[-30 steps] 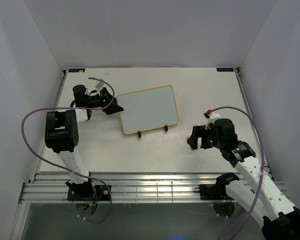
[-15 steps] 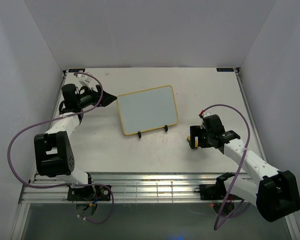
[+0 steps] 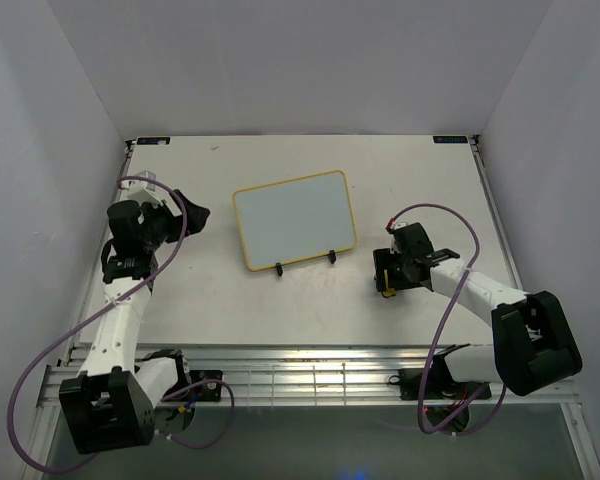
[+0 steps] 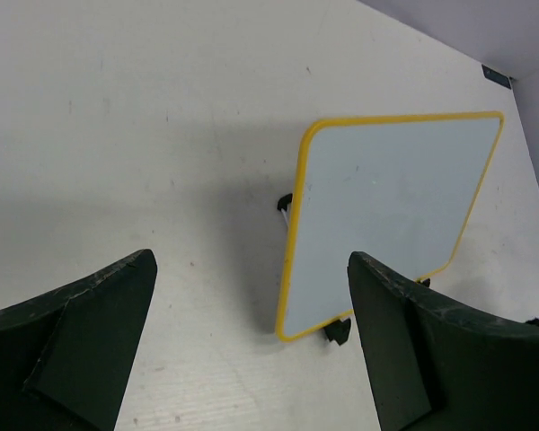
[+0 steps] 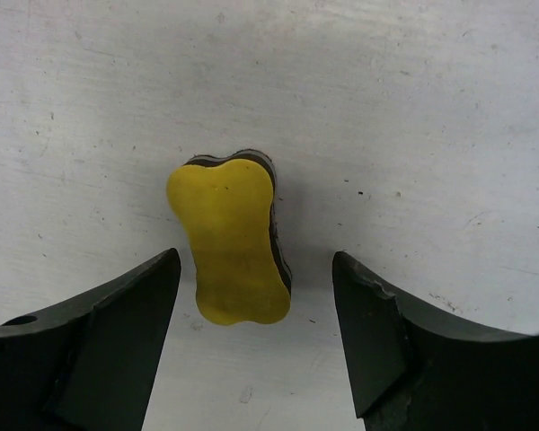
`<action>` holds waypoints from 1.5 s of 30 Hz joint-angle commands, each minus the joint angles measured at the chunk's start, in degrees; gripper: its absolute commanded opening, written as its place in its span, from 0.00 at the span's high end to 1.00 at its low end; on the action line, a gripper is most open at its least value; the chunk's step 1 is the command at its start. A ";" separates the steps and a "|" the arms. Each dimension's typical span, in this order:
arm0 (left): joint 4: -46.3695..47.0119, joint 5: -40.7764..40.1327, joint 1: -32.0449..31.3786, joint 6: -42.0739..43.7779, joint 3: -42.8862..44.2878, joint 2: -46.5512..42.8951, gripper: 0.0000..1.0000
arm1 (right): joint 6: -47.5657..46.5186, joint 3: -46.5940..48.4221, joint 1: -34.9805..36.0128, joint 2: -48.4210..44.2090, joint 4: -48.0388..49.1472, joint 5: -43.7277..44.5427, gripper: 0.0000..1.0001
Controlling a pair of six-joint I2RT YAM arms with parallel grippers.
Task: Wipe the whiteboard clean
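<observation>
The whiteboard (image 3: 294,218), white with a thin yellow rim and no marks showing, leans on a black wire stand at the table's middle; it also shows in the left wrist view (image 4: 391,206). My left gripper (image 3: 192,216) is open and empty, left of the board and apart from it. My right gripper (image 3: 383,277) is open, low over the table right of the board. The yellow eraser (image 5: 232,238) lies on the table between its fingers, untouched; it shows as a yellow sliver in the top view (image 3: 383,283).
The black stand's feet (image 3: 304,263) stick out at the board's near edge. White walls close in the table on the left, back and right. A slotted metal rail (image 3: 300,375) runs along the near edge.
My left gripper has drawn back left, away from the board's left edge. My right gripper has come down toward the table and stands open around the eraser.
</observation>
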 commanded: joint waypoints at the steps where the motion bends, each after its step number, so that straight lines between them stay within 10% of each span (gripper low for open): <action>1: -5.90 1.96 -0.02 -0.05 -4.65 -4.63 0.02 | -1.22 2.09 0.74 0.69 2.48 0.76 0.27; 16: -9.78 6.63 -2.56 2.60 -10.37 -12.37 0.02 | -1.05 4.29 5.49 2.45 2.57 4.36 0.66; 27: -11.09 -2.24 -6.34 0.67 -10.55 -19.57 0.02 | 5.27 10.25 17.06 -0.71 1.16 7.70 0.68; 45: -12.15 -2.86 -6.43 1.02 -9.75 -20.19 0.02 | -2.19 58.66 32.47 34.69 3.45 23.87 0.68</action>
